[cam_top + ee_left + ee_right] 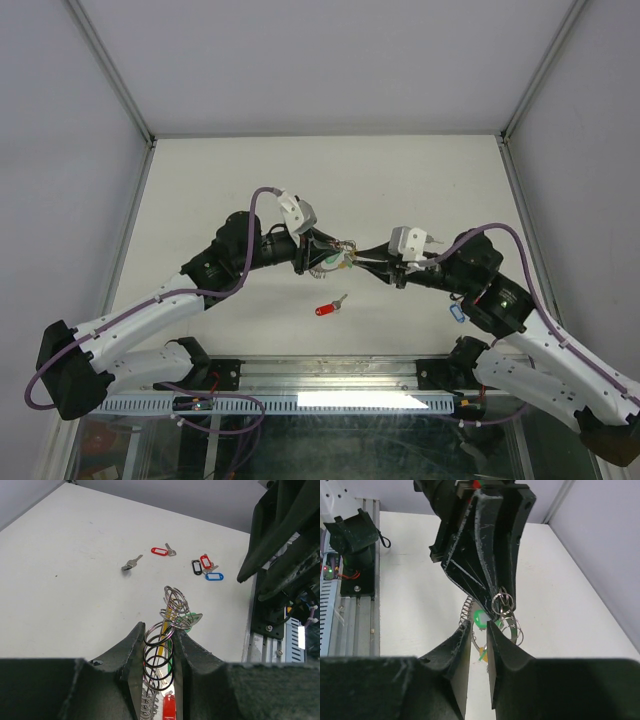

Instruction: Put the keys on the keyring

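My left gripper (330, 256) (159, 629) is shut on the keyring (160, 652), a silvery coiled wire loop held above the table. Its coil also shows in the right wrist view (465, 609). A green tag (192, 617) (481, 619) and a yellow tag (168, 617) hang on it. My right gripper (360, 262) (478, 624) faces it with its tips next to the green tag. Its jaws stand a narrow gap apart with nothing seen between them. A red-tagged key (330, 307) lies on the table below.
More keys lie on the table: a red-tagged one (161, 551), a bare one (131, 563), and black (196, 567), red (206, 561) and blue (214, 576) tags together. The blue tag (456, 312) lies beside my right arm. An aluminium rail (330, 375) runs along the near edge.
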Robot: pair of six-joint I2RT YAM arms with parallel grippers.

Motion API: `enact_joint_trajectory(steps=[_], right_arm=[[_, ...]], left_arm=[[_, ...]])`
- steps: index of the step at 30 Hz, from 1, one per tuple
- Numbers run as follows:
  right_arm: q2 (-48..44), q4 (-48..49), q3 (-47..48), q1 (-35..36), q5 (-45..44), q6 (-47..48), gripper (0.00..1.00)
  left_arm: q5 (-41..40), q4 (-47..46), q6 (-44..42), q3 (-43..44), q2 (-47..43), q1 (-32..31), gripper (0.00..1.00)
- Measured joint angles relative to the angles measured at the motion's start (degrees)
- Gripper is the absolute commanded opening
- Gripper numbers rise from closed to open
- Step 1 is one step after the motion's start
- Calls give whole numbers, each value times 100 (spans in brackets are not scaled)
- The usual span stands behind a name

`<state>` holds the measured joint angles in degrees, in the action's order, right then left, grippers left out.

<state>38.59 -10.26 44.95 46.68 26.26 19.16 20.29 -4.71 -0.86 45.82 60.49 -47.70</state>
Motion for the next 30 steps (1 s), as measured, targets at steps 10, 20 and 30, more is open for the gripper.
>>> enact_joint_trajectory(steps=[10, 20, 30], right_arm=[[-59, 286, -267, 798, -382, 437, 22], [129, 540, -455, 1364, -1432, 1512, 30], [531, 424, -254, 1370, -1733, 2085, 30]], left_arm=[[-28, -83, 267, 0, 2, 0, 0], [72, 15, 247, 31, 4, 0, 0], [107, 378, -162, 160, 4, 0, 0]])
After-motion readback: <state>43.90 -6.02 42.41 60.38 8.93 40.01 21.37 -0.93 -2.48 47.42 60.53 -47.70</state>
